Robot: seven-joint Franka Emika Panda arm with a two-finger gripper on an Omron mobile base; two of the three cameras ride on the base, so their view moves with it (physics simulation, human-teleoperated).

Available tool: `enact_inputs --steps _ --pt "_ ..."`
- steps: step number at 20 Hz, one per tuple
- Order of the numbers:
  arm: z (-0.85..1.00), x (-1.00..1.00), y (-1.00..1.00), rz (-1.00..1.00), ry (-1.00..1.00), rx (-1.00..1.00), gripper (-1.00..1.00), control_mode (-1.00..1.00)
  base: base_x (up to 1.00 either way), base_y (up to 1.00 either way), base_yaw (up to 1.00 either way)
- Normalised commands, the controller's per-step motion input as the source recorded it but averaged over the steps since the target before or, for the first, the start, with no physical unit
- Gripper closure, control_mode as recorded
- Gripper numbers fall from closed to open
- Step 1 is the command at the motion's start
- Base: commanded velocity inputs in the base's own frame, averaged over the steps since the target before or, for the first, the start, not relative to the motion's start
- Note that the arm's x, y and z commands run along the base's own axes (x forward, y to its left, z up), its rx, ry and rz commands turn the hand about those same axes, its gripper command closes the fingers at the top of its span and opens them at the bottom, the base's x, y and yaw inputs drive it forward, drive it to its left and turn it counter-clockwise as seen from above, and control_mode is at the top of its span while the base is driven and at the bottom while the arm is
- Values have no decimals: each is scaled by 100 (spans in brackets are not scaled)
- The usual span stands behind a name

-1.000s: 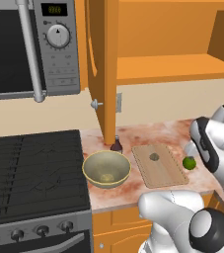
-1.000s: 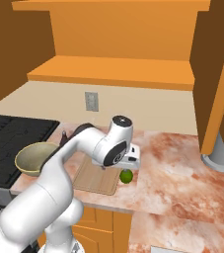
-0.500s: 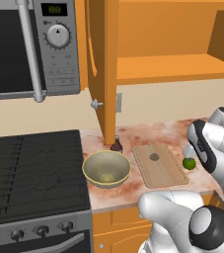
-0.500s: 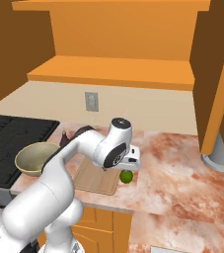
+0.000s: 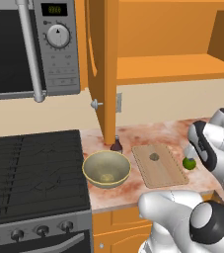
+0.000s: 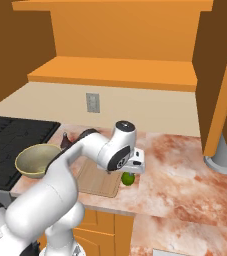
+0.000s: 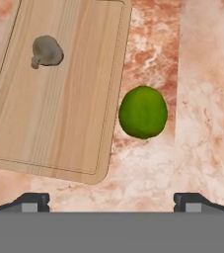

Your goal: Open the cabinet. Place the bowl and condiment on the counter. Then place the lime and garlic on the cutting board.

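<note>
The lime [image 7: 143, 112] lies on the marbled counter [image 7: 202, 99] just off the cutting board's [image 7: 54, 99] right edge. The garlic [image 7: 47, 51] rests on the board. My gripper [image 7: 111, 201] hovers above the lime, open, fingertips [image 7: 32, 201] wide apart and holding nothing. From the left base view the gripper [image 5: 191, 151] sits over the lime [image 5: 189, 163], right of the board [image 5: 159, 164] and garlic [image 5: 154, 157]. The bowl [image 5: 106, 169] and condiment [image 5: 116, 145] stand on the counter below the open cabinet door [image 5: 103, 69]. In the right base view the gripper [image 6: 134, 168] is above the lime [image 6: 128, 178].
A black stove [image 5: 34, 168] lies left of the bowl, with a microwave [image 5: 29, 49] above it. A second open cabinet door [image 6: 220, 75] hangs at the right, over a grey round object [image 6: 222, 160]. The empty orange shelf [image 6: 115, 72] runs above the counter.
The hand has eased slightly down and left over the lime, jaws staying open. Bowl, condiment, garlic and lime have not moved.
</note>
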Motion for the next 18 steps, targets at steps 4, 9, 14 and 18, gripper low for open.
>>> enact_inputs --steps 4,9,14,18 --pt "-7 8 0 0 0 -2 -100 -100 0 0 0" --pt "-7 12 0 0 0 -2 -100 -100 0 0 0" --pt "-4 12 -1 0 0 -1 -100 -100 0 0 0" --pt "-4 14 0 0 1 0 -100 -100 0 0 0"
